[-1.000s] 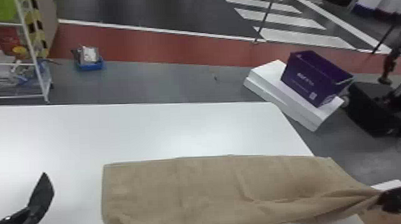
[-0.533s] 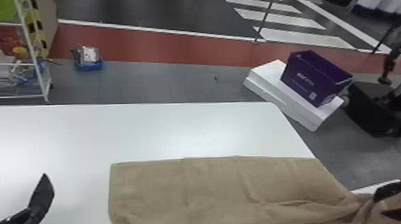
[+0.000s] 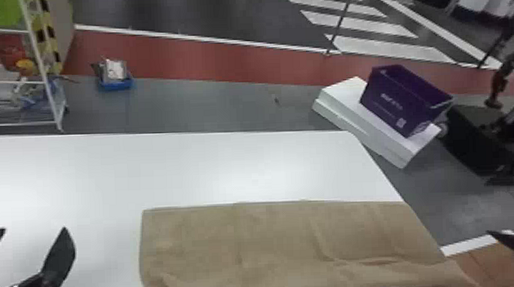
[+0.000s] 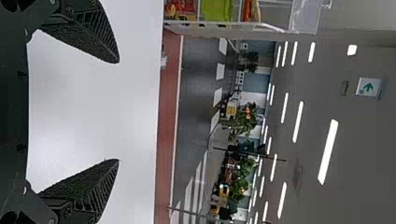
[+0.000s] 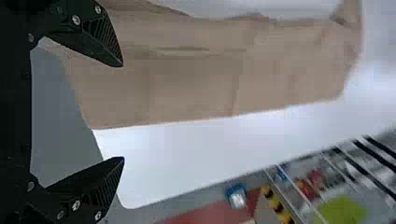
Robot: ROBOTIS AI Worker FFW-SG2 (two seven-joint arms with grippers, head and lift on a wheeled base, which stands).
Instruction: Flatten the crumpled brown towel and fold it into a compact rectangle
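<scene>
Head view, far left: a white rack (image 3: 41,59) stands on the floor past the white table (image 3: 187,168). Low down on that side, the left gripper (image 3: 34,230) is over the table, its black fingers wide apart, and the left wrist view shows them wide apart too. A little blue tray (image 3: 116,84) with things in it sits on the floor beyond the table. Next comes the brown towel (image 3: 271,238), spread wide on the table. Its far side is almost straight and mostly flat, with wrinkles and small bumps nearer the robot. Its right end reaches the table's right edge. Past that edge, a purple box (image 3: 401,95) sits on flat white boxes (image 3: 348,105). At the far right is the right gripper (image 3: 512,242), just beside the towel's end. In the right wrist view, the right gripper (image 5: 123,112) has its fingers wide apart.
</scene>
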